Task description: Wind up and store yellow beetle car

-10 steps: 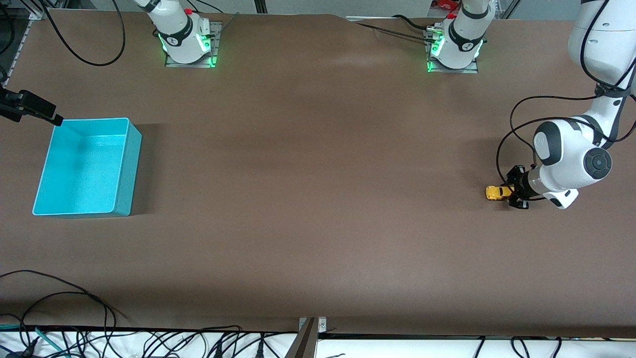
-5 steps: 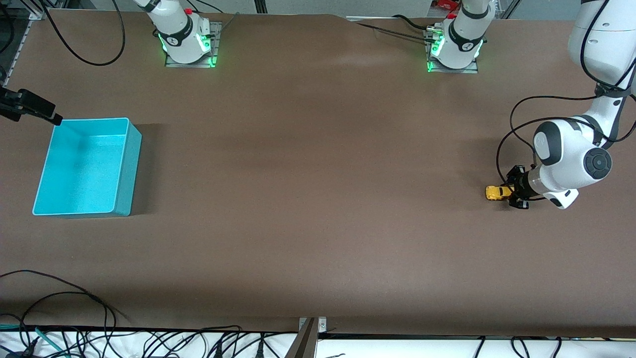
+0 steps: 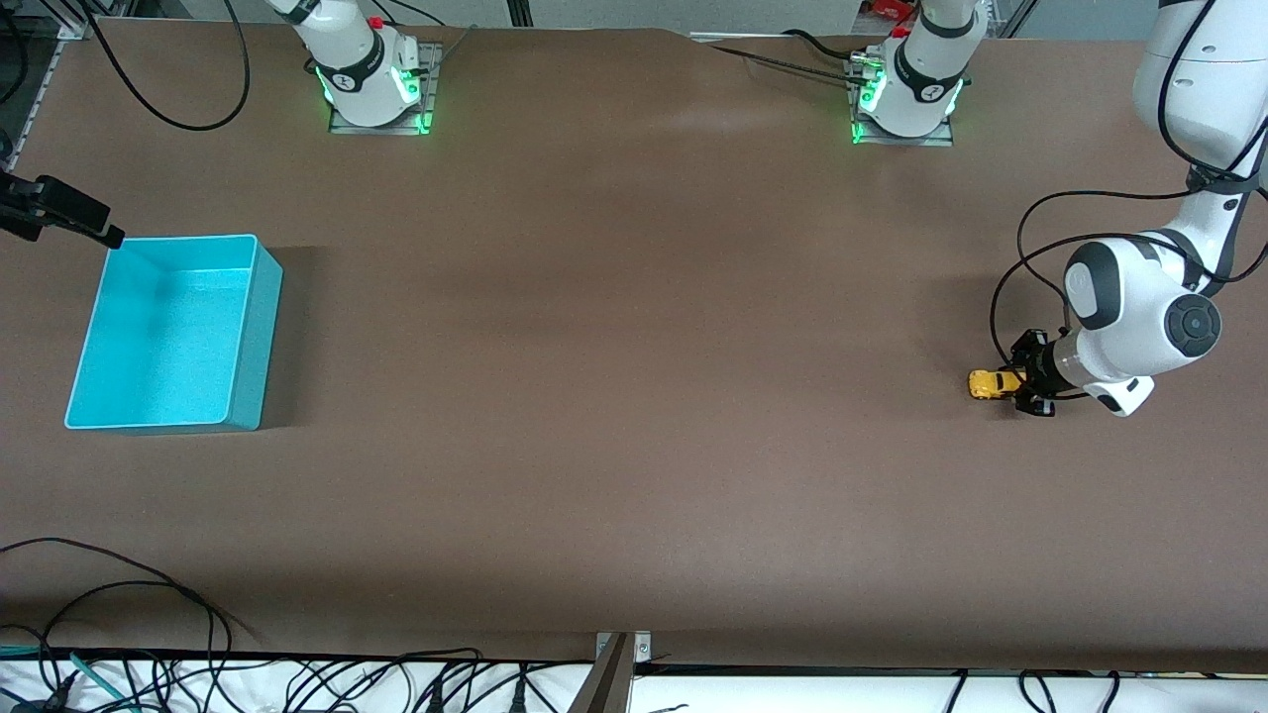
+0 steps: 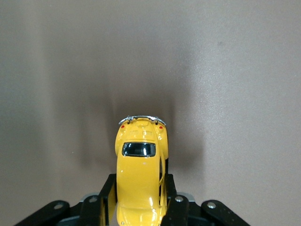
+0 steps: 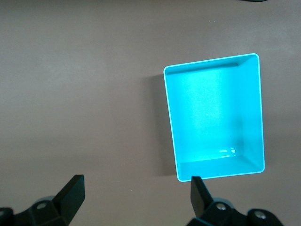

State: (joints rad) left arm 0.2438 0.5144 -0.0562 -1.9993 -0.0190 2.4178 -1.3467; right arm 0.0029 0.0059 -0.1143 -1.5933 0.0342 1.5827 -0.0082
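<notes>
With left gripper clenched on car at frame's right edge and right gripper spread, waiting above bin at left: keep wheels pressed flat, drag straight back.

Left arm bent low toward its end of the surface, wrist turned sideways, left end effector closed on the yellow beetle car; right arm waiting, right end effector raised with its fingers spread wide, pointing down.
</notes>
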